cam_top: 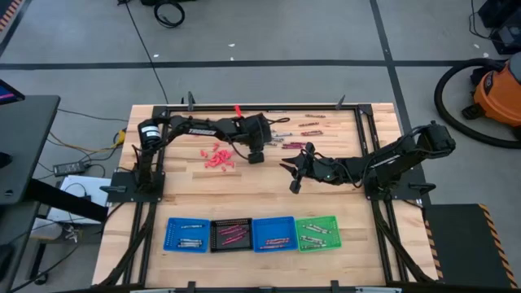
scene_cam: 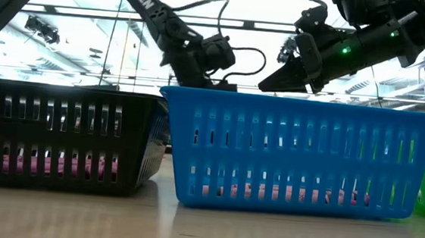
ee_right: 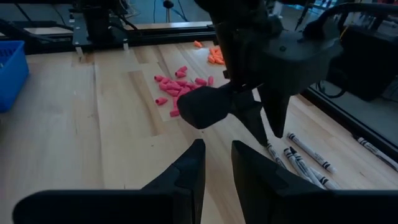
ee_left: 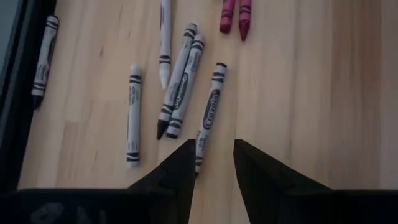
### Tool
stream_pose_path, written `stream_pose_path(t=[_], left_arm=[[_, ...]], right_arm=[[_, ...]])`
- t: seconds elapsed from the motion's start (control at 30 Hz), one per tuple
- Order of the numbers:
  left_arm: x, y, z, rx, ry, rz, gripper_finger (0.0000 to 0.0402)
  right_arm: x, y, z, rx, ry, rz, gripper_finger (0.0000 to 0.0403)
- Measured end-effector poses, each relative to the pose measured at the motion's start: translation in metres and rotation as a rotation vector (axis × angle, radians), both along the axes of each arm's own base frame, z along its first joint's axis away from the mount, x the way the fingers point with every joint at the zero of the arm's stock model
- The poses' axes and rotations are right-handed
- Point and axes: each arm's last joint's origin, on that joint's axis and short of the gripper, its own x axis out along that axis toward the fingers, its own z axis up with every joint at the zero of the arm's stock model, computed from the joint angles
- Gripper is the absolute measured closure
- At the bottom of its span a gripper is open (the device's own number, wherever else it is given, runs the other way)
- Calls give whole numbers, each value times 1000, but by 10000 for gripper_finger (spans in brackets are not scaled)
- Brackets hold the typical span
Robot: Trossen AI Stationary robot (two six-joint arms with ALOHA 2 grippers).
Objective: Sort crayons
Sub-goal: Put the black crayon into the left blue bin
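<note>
"Crayola" on a grey crayon [ee_left: 209, 117] label, "ROSSEN" on a dark arm [scene_cam: 142, 3]

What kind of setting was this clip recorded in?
Most likely a robotics lab or workshop, not a home: a framed wooden table stands on a taped concrete floor, an orange shop vacuum sits beside it, and loose cables trail across the floor.

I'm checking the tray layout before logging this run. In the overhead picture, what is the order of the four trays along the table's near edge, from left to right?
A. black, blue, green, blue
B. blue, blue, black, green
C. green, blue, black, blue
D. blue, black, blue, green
D: the overhead view shows a blue tray, then a black tray, another blue tray, and a green tray at the right end.
</note>
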Motion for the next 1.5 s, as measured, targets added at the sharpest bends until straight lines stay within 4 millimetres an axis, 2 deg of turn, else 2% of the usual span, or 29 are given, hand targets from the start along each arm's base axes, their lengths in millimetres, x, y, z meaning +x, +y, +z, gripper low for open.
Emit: stream_pose_path(t=[0.17, 0.43, 0.7, 0.83, 0.97, 1.07, 1.3, 1.5], left_arm=[[8, -1, 13, 21, -9, -26, 281], [1, -1, 11, -21, 74, -12, 281], [9, -32, 13, -23, 77, -92, 281], [8, -53, -1, -17, 81, -149, 281], [-4, -69, -8, -14, 48, -174, 281], [-20, -74, -6, -12, 8, -160, 281], [-59, -82, 18, -13, -149, -110, 281], [-93, -89, 35, -31, -238, -68, 281]], right_arm=[[0, 0, 0, -5, 0, -8, 317], [0, -2, 0, 1, 1, -23, 317], [-6, -29, -21, 65, 179, -89, 317], [-5, -41, -28, 84, 223, -50, 317], [-3, -54, -35, 75, 267, -19, 317], [4, -63, -39, 67, 287, -6, 317], [41, -87, -41, 28, 305, -31, 317], [67, -110, -37, 64, 311, -59, 317]])
